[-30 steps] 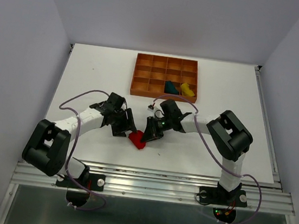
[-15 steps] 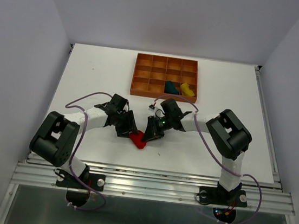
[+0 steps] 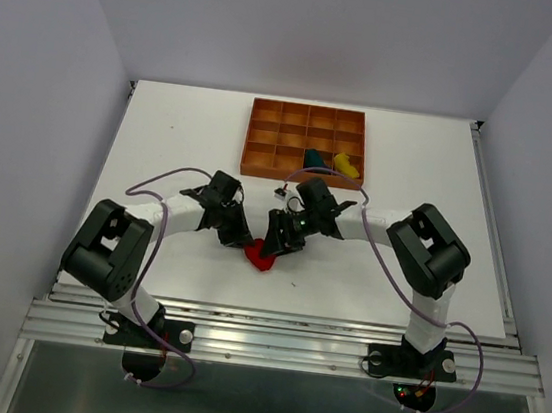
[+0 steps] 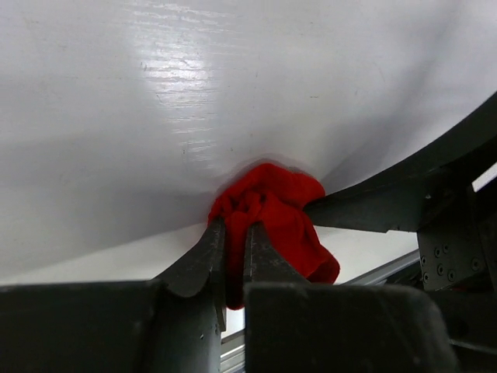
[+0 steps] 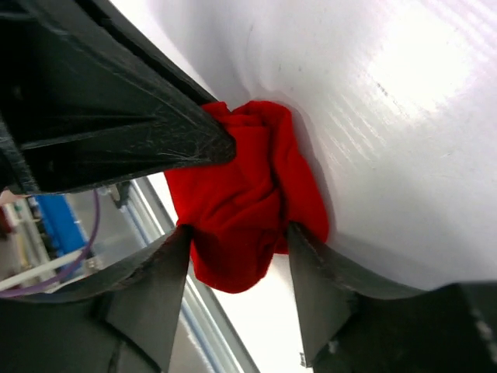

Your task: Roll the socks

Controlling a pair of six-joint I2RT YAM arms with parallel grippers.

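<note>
Red sock (image 3: 260,257): bunched into a crumpled wad with deep folds. It lies on the table (image 3: 164,132), near-centre, between both grippers.

Left gripper (image 4: 233,229): fingers narrow, pinching a fold of the wad.

Right gripper (image 5: 238,228): fingers apart, one on either side of the wad.

Count: 3 socks (1 red, 1 teal (image 3: 313,159), 1 yellow (image 3: 345,163)). Teal and yellow are small bundles, side by side in the near-right compartments of the tray (image 3: 264,137). 1 tray. 2 grippers.

Item in your view: one red sock (image 5: 248,179), crumpled on the white table (image 5: 373,116), between your right gripper (image 5: 237,233)'s parted fingers; the left gripper (image 5: 221,144)'s tip meets its folds.
</note>
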